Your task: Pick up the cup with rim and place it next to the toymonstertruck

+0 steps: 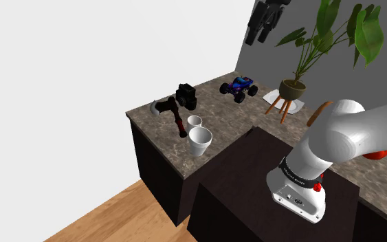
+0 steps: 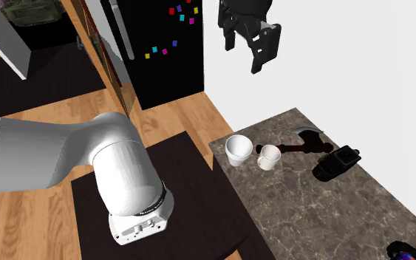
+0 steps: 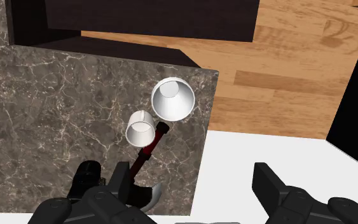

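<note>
My gripper (image 3: 191,175) hangs released above the bench (image 3: 56,95); wide cup (image 3: 172,99) and small cup (image 3: 140,127) sit just beside each other, so closing on one may topple the other

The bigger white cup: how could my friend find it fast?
Find the dark marble counter, at its corner nearest the wood floor. Two white cups stand there by an axe. It is the wider cup, right at the corner; the smaller cup sits nearer the axe head.
</note>
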### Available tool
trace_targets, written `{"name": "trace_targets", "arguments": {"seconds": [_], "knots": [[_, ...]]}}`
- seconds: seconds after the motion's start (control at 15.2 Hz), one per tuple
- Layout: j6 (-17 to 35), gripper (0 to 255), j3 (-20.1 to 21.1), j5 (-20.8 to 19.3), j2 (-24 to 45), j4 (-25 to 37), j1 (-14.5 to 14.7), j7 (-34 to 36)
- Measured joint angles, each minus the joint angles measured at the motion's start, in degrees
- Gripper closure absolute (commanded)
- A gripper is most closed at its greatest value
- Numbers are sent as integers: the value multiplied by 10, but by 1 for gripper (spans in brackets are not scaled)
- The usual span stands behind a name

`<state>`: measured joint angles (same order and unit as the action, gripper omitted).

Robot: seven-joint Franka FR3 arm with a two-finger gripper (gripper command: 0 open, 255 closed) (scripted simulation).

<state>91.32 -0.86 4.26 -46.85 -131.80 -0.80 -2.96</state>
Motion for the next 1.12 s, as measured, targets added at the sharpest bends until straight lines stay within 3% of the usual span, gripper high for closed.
{"name": "trace_targets", "arguments": {"seconds": [0.2, 0.53, 1.12], "knots": [[20, 0, -1, 1, 1, -21, -1, -1], [103, 0, -7, 4, 15, -100, -4, -9], [286, 0, -16, 17, 97, -216, -4, -24]]}}
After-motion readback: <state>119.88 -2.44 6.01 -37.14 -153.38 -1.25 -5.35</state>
